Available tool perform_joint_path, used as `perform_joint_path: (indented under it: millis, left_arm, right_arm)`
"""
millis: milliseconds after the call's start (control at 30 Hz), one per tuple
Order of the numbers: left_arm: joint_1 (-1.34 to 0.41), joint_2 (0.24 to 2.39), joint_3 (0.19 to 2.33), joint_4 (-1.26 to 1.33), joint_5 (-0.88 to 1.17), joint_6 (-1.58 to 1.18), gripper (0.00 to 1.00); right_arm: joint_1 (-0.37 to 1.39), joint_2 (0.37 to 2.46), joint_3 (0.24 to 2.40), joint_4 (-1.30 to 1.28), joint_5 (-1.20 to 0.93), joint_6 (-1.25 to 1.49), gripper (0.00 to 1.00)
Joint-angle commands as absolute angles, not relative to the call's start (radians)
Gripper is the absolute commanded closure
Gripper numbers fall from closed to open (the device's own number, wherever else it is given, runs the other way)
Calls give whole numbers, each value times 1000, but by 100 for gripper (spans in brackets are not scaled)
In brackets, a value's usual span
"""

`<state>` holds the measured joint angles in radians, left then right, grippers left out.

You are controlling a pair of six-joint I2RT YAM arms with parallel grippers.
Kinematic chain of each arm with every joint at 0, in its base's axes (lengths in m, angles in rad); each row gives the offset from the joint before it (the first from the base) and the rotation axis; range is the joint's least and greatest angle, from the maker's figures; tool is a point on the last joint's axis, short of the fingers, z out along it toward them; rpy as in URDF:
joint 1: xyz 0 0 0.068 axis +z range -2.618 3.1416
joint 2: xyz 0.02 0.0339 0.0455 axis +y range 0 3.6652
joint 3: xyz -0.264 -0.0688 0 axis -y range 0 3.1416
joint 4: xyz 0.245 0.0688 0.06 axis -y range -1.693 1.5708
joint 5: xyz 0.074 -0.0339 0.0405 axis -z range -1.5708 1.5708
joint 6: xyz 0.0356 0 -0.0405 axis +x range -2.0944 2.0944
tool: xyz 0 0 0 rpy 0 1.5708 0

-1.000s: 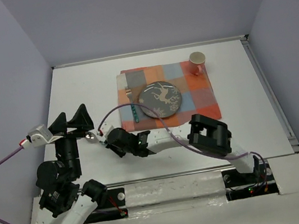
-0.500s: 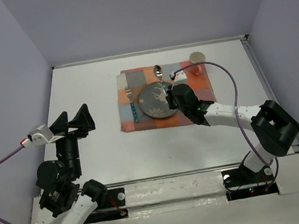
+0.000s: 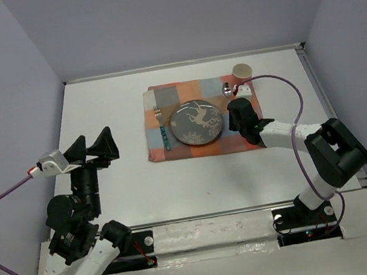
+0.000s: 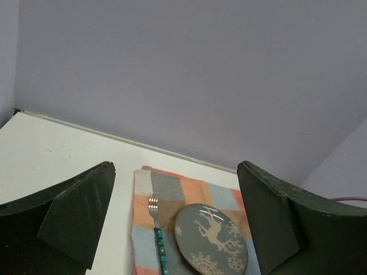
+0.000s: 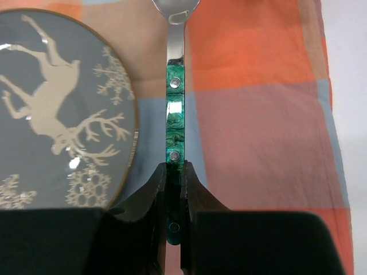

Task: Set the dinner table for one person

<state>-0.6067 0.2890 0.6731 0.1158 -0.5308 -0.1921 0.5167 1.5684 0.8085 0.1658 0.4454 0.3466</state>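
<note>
the right gripper (image 5: 174, 172) pinches the spoon (image 5: 174, 109) by its handle tip, just right of the plate (image 5: 57, 103) on the dinner table (image 3: 109, 107). so thin a hold may let it swing onto the plate's rim. the left gripper (image 3: 94, 143), well left of the plate, gapes empty.

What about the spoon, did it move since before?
Yes. The spoon, pinched in the right gripper, went rightward: it was left of the plate, and now is on the plate's right, near the cup.
</note>
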Motion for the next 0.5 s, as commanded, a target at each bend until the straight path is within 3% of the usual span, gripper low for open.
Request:
perform_joint_path:
  millis: [0, 467]
  left_arm:
    - [-601, 311, 669, 164, -525, -187, 1]
    - [-592, 330, 670, 164, -523, -181, 1]
  right_arm:
    - [480, 1623, 827, 206, 436, 325, 100]
    - [440, 1697, 880, 221, 382, 273, 100]
